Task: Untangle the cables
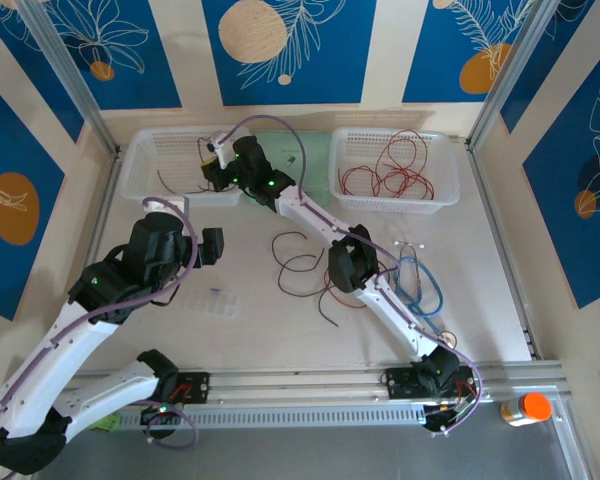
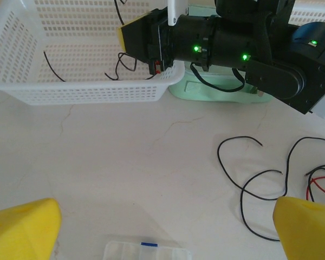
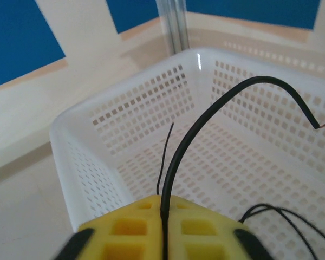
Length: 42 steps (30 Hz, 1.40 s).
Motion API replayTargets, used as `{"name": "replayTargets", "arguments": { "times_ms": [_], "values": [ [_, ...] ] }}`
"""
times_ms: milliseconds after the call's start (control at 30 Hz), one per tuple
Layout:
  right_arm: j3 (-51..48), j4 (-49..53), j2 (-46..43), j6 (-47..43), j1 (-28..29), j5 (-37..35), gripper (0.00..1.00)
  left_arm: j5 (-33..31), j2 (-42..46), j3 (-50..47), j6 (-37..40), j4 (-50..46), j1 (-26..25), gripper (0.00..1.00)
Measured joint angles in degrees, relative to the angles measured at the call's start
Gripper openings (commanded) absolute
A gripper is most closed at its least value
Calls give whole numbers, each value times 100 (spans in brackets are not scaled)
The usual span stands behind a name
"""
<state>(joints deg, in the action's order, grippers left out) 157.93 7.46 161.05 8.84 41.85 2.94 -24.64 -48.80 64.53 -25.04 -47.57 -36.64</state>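
Observation:
My right gripper (image 3: 163, 205) is shut on a black cable (image 3: 206, 116) that arcs up out of its yellow fingers (image 3: 127, 225) to a bare free end. It hangs over the left white basket (image 1: 145, 165), seen in the top view as right gripper (image 1: 214, 158). A few black strands (image 2: 124, 62) lie in that basket. More black cables (image 1: 302, 268) sprawl loose on the table, with a red strand (image 2: 324, 181) among them. Red cables (image 1: 390, 172) fill the right basket (image 1: 448, 190). My left gripper (image 2: 162, 238) hovers open above the table, left of the loose cables, with nothing between its fingers.
A small clear plastic box (image 2: 146, 252) lies just below the left gripper. A pale green object (image 2: 216, 92) sits between the baskets. A light blue coiled cable (image 1: 422, 285) rests by the right arm. An orange bottle (image 1: 528, 408) stands at the near right corner.

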Motion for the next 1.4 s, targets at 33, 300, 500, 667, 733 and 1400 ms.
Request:
{"name": "replayTargets", "arguments": {
  "times_ms": [33,300,500,667,733,1400],
  "values": [
    [0,44,4,13,-15,-22,34,22,0,0,0,0,0,100],
    [2,372,11,188,-138,-81,57,271,0,0,0,-9,0,100],
    [-20,920,-236,208,-136,-42,61,470,-120,177,2,-190,0,100],
    [-979,1703,-1604,223,-136,-337,61,667,-232,293,7,-251,0,100],
    [-1696,1912,-2468,236,-136,-590,61,741,-284,293,37,-262,0,99],
    [-9182,3845,-8808,2234,-310,-2398,60,2210,-3053,634,223,-24,-411,74]
  ]
}}
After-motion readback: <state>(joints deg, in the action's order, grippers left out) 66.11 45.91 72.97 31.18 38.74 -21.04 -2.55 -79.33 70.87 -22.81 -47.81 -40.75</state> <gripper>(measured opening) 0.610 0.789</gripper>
